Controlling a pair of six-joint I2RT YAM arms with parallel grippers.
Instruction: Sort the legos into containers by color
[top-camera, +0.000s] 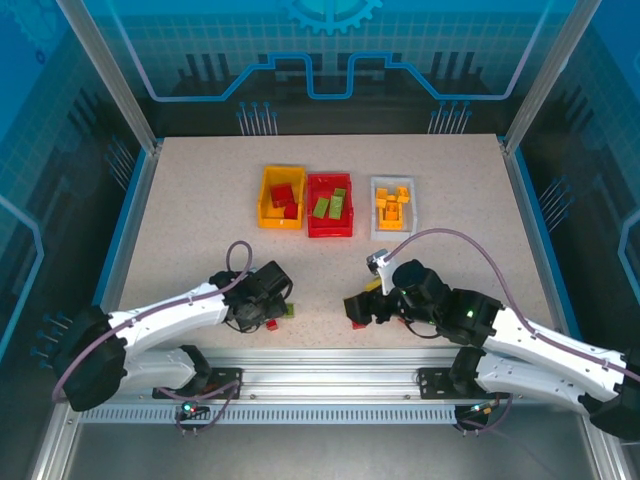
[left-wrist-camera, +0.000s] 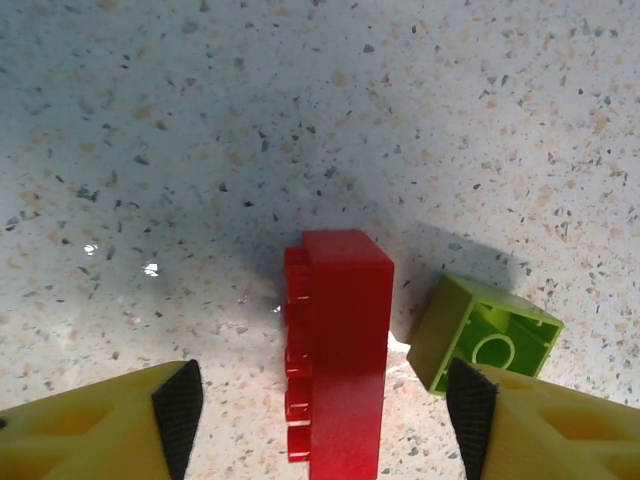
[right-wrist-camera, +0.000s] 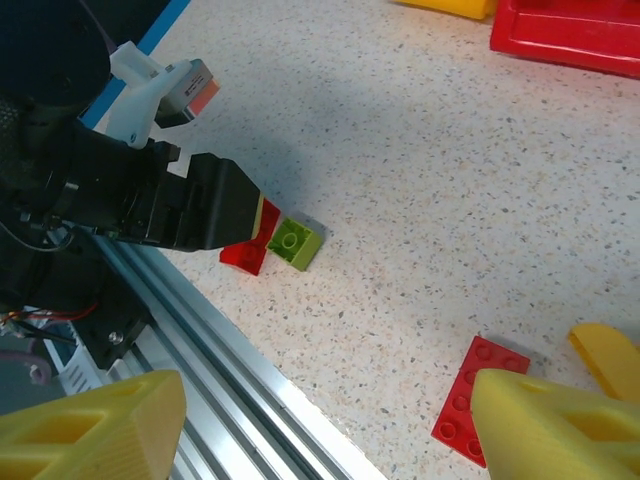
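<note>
The red brick (left-wrist-camera: 335, 350) lies on its side low in the middle of the left wrist view. Its long axis runs up and down the frame, and its row of studs faces left. It sits between the left gripper's (left-wrist-camera: 322, 425) black ribbed pads (left-wrist-camera: 180, 415) with a gap on each side; the jaws stand apart and grip nothing. One squarish green brick (left-wrist-camera: 485, 335) lies just right of it, hollow side up, with a round tube inside.

At the lower right of the right wrist view, one flat red plate (right-wrist-camera: 480, 400) lies with two rows of studs up, slanting from lower left to upper right. A yellow piece (right-wrist-camera: 605, 355) sits at the right edge. The right gripper (right-wrist-camera: 320, 435) is spread wide and holds nothing.

Three glossy plastic bins stand in a row at the upper middle of the speckled table (top-camera: 200, 220). The yellow bin (top-camera: 264, 200) holds red bricks, the red bin (top-camera: 330, 231) holds green ones, and the white bin (top-camera: 396, 233) holds orange ones.
</note>
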